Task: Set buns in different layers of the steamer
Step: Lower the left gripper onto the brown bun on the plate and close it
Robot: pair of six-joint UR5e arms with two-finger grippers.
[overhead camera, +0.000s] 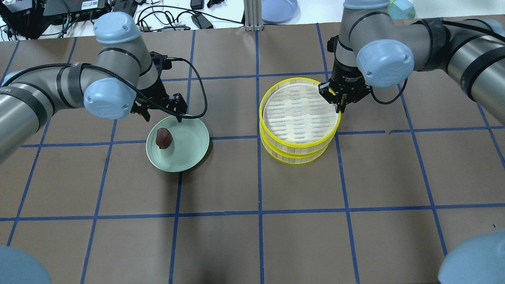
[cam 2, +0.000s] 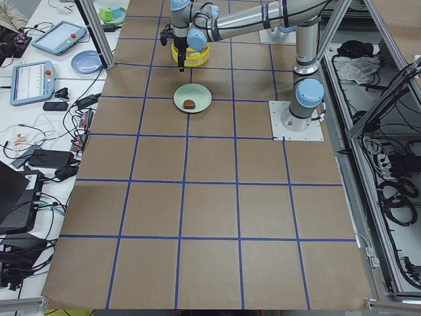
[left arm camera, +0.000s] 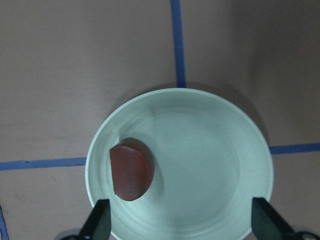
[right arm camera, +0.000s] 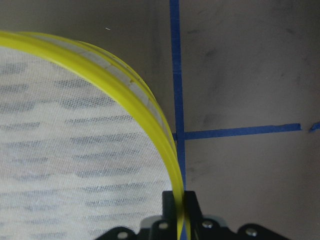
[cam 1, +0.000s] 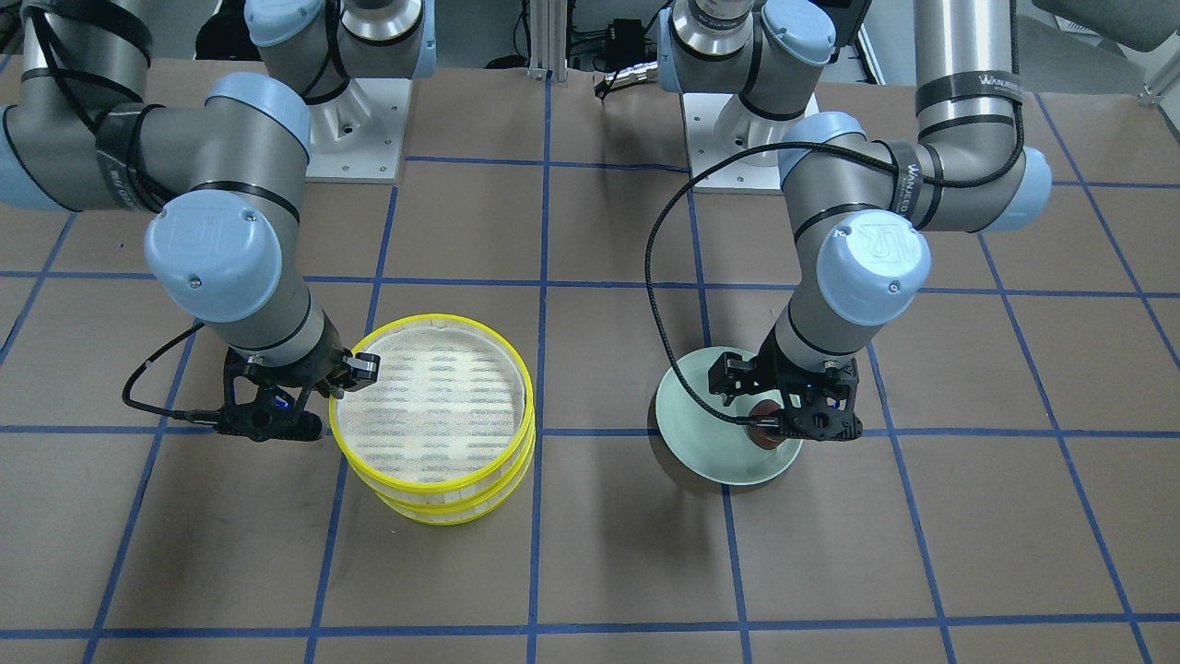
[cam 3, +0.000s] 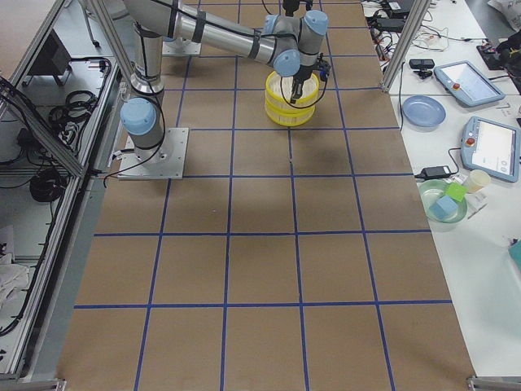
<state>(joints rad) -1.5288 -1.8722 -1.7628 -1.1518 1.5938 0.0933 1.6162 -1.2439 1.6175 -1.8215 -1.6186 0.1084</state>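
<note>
The steamer (overhead camera: 300, 148) is a stack of yellow-rimmed mesh trays at mid table. My right gripper (overhead camera: 338, 104) is shut on the rim of the top layer (overhead camera: 302, 112), which sits slightly askew over the lower ones; the right wrist view shows the fingers (right arm camera: 170, 202) clamped on the yellow rim (right arm camera: 150, 112). The dark reddish-brown bun (overhead camera: 163, 138) lies on a pale green plate (overhead camera: 189, 150). My left gripper (left arm camera: 182, 222) hovers open above that plate, its fingers (left arm camera: 100, 220) wide apart either side of the bun (left arm camera: 131, 170). The cream bun is not visible.
The table is brown paper with a blue tape grid (overhead camera: 258, 213). Both arm bases (cam 1: 355, 120) stand at the robot side. The left wrist cable (cam 1: 664, 277) loops over the plate's edge. A blue plate (overhead camera: 278, 10) and electronics lie beyond the far edge.
</note>
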